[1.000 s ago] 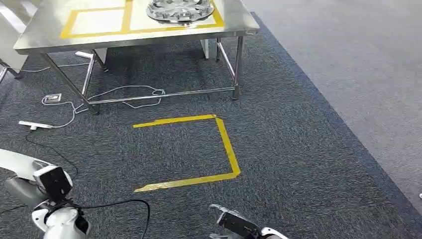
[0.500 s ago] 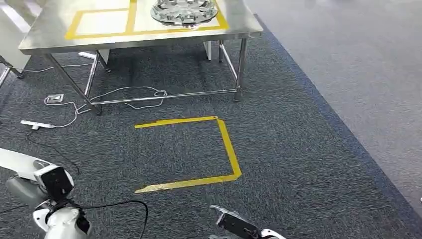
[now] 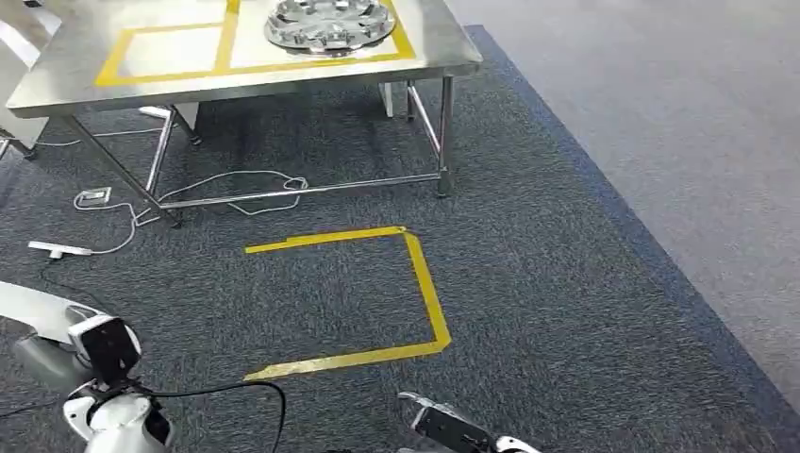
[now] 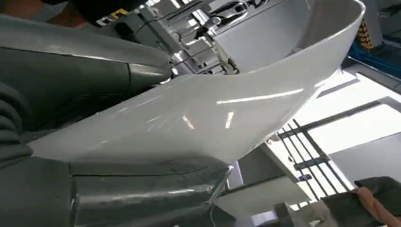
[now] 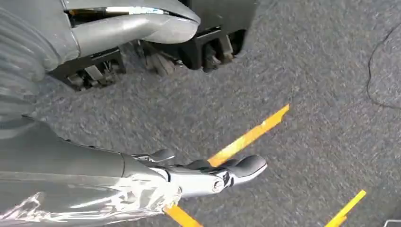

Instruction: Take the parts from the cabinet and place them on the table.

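Ahead, a round silver metal part [image 3: 328,25] is seen lying on the steel table [image 3: 443,57], inside a yellow taped square. The right hand [image 5: 142,184] hangs empty, fingers apart, over dark carpet [image 3: 528,283] — the left hand [image 4: 56,142] is pressed against a glossy white panel [image 4: 213,109]; its grip cannot be told.

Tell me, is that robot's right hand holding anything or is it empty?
Empty. The right hand hangs over the dark carpet with its fingers apart and nothing between them.

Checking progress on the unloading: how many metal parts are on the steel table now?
1: a round silver metal part sits in the right yellow-taped square on the steel table; the table's far side is cropped.
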Tool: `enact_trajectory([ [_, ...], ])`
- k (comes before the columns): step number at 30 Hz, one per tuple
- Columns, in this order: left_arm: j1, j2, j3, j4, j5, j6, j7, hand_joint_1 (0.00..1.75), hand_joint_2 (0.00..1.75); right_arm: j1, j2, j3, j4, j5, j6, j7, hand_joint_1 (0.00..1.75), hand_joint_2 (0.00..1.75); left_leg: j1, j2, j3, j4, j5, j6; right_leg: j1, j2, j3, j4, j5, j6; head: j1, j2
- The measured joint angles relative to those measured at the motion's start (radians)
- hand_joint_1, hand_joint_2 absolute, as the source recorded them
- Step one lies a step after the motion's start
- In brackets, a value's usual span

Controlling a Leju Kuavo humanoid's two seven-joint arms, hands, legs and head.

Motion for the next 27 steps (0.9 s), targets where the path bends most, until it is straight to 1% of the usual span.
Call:
enact_trajectory([
  [1,0.000,0.001,0.000,0.000,0.003,0.000,0.000,1.75,1.75,0.001,0.000,0.000,0.000,-0.001,0.000,0.000,0.00,1.75,-0.007,0.001,0.018,-0.067,0.043,0.011,0.000,0.000,-0.001,-0.004,-0.013,0.003,0.000,0.000],
  [2,0.000,0.001,0.000,0.001,0.006,0.000,0.000,1.75,1.75,-0.002,0.000,0.001,0.002,-0.001,0.000,0.000,0.00,1.75,-0.015,0.003,0.030,-0.064,0.020,0.014,0.004,-0.001,0.006,-0.006,-0.023,0.010,0.006,0.000],
  [3,-0.002,0.001,0.000,0.000,0.006,0.000,0.000,1.75,1.75,-0.002,0.000,0.000,0.002,-0.002,0.000,0.000,0.00,1.75,-0.019,0.003,0.050,-0.100,-0.001,0.020,0.002,0.000,0.007,-0.010,-0.026,0.015,0.002,0.000],
  [4,-0.004,0.001,-0.001,0.000,0.006,0.000,0.000,1.75,1.75,-0.003,0.000,0.000,0.002,-0.002,0.000,0.000,0.00,1.75,-0.021,0.002,0.057,-0.120,-0.021,0.019,0.000,-0.006,0.006,-0.016,-0.027,0.020,0.000,0.000],
  [5,-0.002,0.000,-0.002,0.000,0.006,0.000,0.000,1.75,1.75,-0.003,0.000,0.000,0.002,-0.002,0.000,0.000,0.00,1.75,-0.020,0.001,0.057,-0.129,-0.023,0.022,0.000,-0.011,0.022,-0.009,-0.017,0.028,0.000,0.000],
  [6,-0.002,0.000,-0.002,0.000,0.006,0.000,0.000,1.75,1.75,-0.004,0.000,0.001,0.002,-0.001,0.000,0.000,0.00,1.75,-0.016,-0.002,0.072,-0.136,-0.023,0.026,0.001,-0.015,0.035,-0.020,-0.023,0.035,-0.004,0.000],
  [7,0.000,-0.001,-0.002,0.000,0.006,0.000,0.000,1.75,1.75,-0.005,0.000,0.001,0.001,-0.002,0.000,0.000,0.00,1.75,-0.011,-0.006,0.086,-0.143,-0.024,0.027,0.000,-0.015,0.021,-0.005,-0.035,0.038,-0.001,0.000],
  [8,-0.001,-0.002,-0.002,0.000,0.006,0.000,0.000,1.75,1.75,-0.009,0.000,0.002,0.001,-0.003,0.000,0.000,0.00,1.75,-0.010,-0.006,0.096,-0.144,-0.031,0.034,0.001,-0.014,-0.007,0.048,-0.041,0.040,0.005,-0.001],
  [9,-0.001,-0.001,-0.002,0.000,0.005,0.000,0.000,1.75,1.75,-0.011,0.000,0.002,0.002,-0.002,0.000,0.000,0.00,1.75,-0.011,-0.006,0.102,-0.143,-0.038,0.035,0.000,-0.014,-0.059,0.126,-0.052,0.043,0.007,0.000],
  [10,0.000,-0.002,-0.003,0.000,0.003,0.000,0.000,1.75,1.75,-0.010,0.000,0.002,0.002,-0.002,0.000,0.001,0.00,1.75,-0.012,-0.005,0.110,-0.143,-0.046,0.035,-0.001,-0.014,-0.117,0.206,-0.079,0.046,0.006,0.000],
  [11,0.000,-0.002,-0.003,0.000,0.002,0.000,0.000,1.75,1.75,-0.007,-0.001,0.002,0.002,-0.002,0.000,0.000,0.00,1.75,-0.015,-0.005,0.119,-0.143,-0.052,0.036,0.000,-0.014,-0.171,0.266,-0.105,0.047,0.008,0.000],
  [12,0.000,-0.002,-0.003,0.000,-0.002,0.000,0.000,1.75,1.75,-0.004,-0.001,0.002,0.003,-0.002,0.000,0.001,0.00,1.75,-0.016,-0.006,0.129,-0.143,-0.061,0.036,0.001,-0.014,-0.205,0.288,-0.108,0.046,0.008,0.000],
  [13,0.001,-0.002,-0.003,0.000,-0.011,0.000,0.000,1.75,1.75,-0.002,-0.001,0.002,0.003,-0.002,0.001,0.000,0.00,1.75,-0.019,-0.007,0.142,-0.143,-0.070,0.037,0.003,-0.014,-0.218,0.267,-0.085,0.043,0.008,0.000],
  [14,0.001,-0.003,-0.002,0.000,-0.020,0.000,0.000,1.75,1.75,-0.001,-0.001,0.003,0.004,-0.003,0.001,0.000,0.00,1.75,-0.021,-0.009,0.156,-0.143,-0.081,0.037,0.004,-0.014,-0.212,0.214,-0.038,0.038,0.007,0.000],
  [16,0.001,-0.004,-0.002,0.000,-0.027,0.000,0.000,1.75,1.75,-0.002,-0.001,0.005,0.004,-0.003,0.001,0.000,0.00,1.75,-0.021,-0.009,0.189,-0.144,-0.104,0.035,0.014,-0.013,-0.165,0.037,0.114,0.024,0.007,0.000],
  [17,0.002,-0.004,-0.002,0.000,-0.027,0.000,0.000,1.75,1.75,-0.002,-0.002,0.005,0.006,-0.003,0.001,0.001,0.00,1.75,-0.021,-0.008,0.195,-0.146,-0.110,0.032,0.020,-0.012,-0.162,0.031,0.122,0.016,0.004,0.000],
  [18,0.001,-0.005,-0.002,0.000,-0.028,0.000,0.000,1.75,1.75,-0.004,-0.002,0.005,0.006,-0.003,0.001,0.000,0.00,1.75,-0.020,-0.010,0.191,-0.146,-0.113,0.026,0.023,-0.011,-0.169,0.009,0.101,0.011,0.006,0.000],
  [19,0.002,-0.004,-0.001,0.000,-0.028,0.000,0.000,1.75,1.75,-0.003,-0.002,0.005,0.006,-0.003,0.001,0.002,0.00,1.75,-0.020,-0.009,0.192,-0.147,-0.118,0.019,0.024,-0.011,-0.157,0.014,0.133,0.002,0.006,0.000],
  [20,0.002,-0.004,-0.001,0.000,-0.028,0.000,0.000,1.75,1.75,-0.003,-0.004,0.006,0.006,-0.003,0.001,0.001,0.00,1.75,-0.020,-0.009,0.197,-0.142,-0.115,0.015,0.024,-0.010,-0.155,0.007,0.128,-0.004,0.005,0.000],
  [21,0.002,-0.004,-0.001,-0.002,-0.028,0.000,0.000,1.75,1.75,-0.002,-0.003,0.006,0.006,-0.003,0.000,0.001,0.00,1.75,-0.021,-0.009,0.201,-0.144,-0.121,0.015,0.022,-0.009,-0.147,0.003,0.135,0.003,0.004,0.000],
  [22,0.001,-0.003,-0.001,-0.002,-0.028,0.000,0.000,1.75,1.75,-0.004,-0.003,0.007,0.006,-0.003,0.000,0.001,0.00,1.75,-0.021,-0.009,0.202,-0.147,-0.112,0.021,0.022,-0.007,-0.146,0.001,0.137,0.009,-0.003,0.000],
  [24,0.001,-0.003,0.000,-0.002,-0.028,0.000,0.000,1.75,1.75,-0.005,-0.003,0.007,0.006,-0.003,0.001,0.001,0.00,1.75,-0.021,-0.008,0.203,-0.149,-0.113,0.021,0.022,-0.003,-0.145,0.001,0.132,0.009,-0.006,0.000],
  [25,0.001,-0.003,0.000,-0.002,-0.028,0.000,0.000,1.75,1.75,-0.004,-0.003,0.007,0.007,-0.003,0.001,0.001,0.00,1.75,-0.021,-0.008,0.203,-0.150,-0.113,0.020,0.022,-0.003,-0.145,0.001,0.128,0.005,-0.004,0.000],
  [27,0.000,-0.003,-0.001,-0.003,-0.028,0.000,0.000,1.75,1.75,-0.005,-0.003,0.008,0.007,-0.004,0.001,0.001,0.00,1.75,-0.021,-0.008,0.208,-0.160,-0.119,0.018,0.023,-0.003,-0.146,0.001,0.126,0.005,-0.005,0.000],
])
